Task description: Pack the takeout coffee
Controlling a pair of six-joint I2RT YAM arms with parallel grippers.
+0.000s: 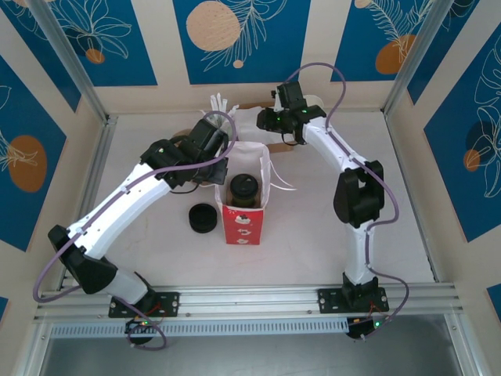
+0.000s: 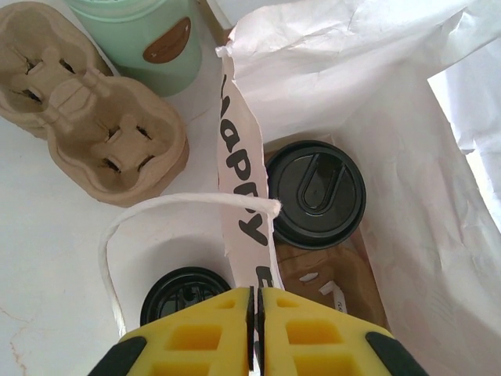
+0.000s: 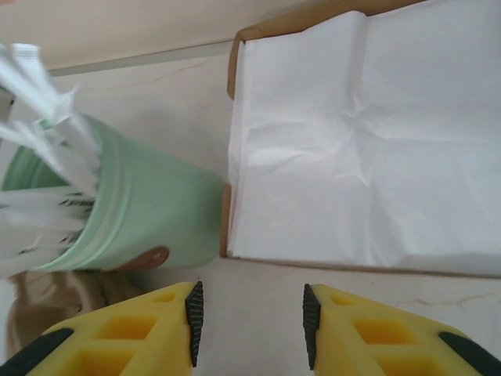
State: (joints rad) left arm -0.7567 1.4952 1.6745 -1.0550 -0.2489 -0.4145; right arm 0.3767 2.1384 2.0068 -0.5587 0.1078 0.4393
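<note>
Takeout coffee (image 2: pixel 315 193), one, inside one red bag (image 1: pixel 241 225), left claw (image 2: pixel 256 296) pinching its rim, right claw (image 3: pixel 249 313) open

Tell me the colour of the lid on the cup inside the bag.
Black. The lid shows best in the left wrist view.

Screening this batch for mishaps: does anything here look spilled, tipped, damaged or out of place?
Nothing is spilled or tipped. The takeout coffee stands upright inside the bag, lid on. Only one wall of the bag looks askew: it is creased and twisted where the left gripper pinches its rim.
</note>
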